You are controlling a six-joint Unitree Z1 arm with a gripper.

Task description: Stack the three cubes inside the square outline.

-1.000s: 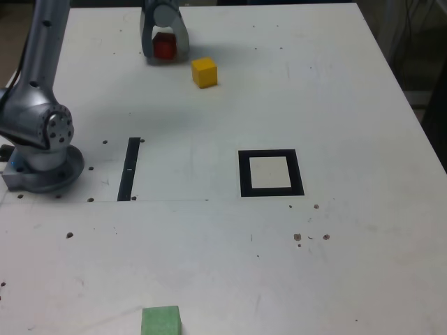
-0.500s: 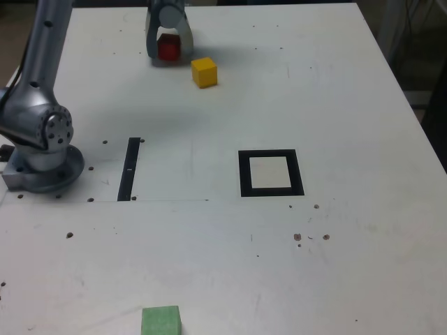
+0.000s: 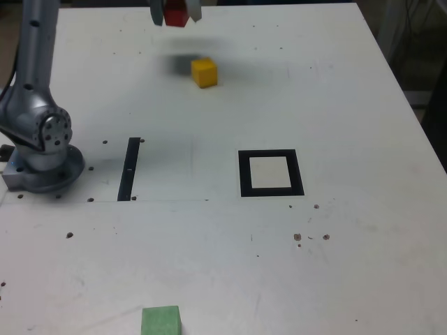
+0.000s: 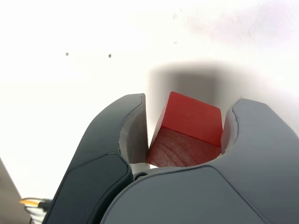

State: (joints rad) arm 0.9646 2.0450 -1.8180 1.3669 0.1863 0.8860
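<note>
White tabletop is carrying the green cube, cut off at the exterior view's bottom edge, the square outline, containing no cube, and the yellow cube. Above, the partly cropped gripper is gripping the red cube.

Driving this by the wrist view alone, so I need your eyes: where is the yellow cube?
Observer: The yellow cube sits on the table, below the raised gripper in the exterior view, beside the dark shadow.
Operator: All I see is the red cube in the jaws. And the green one?
Observer: The green cube is at the exterior view's bottom edge, partly cut off.
Operator: Anything in the square outline?
Observer: Nothing; the white centre of the square outline is bare.
</note>
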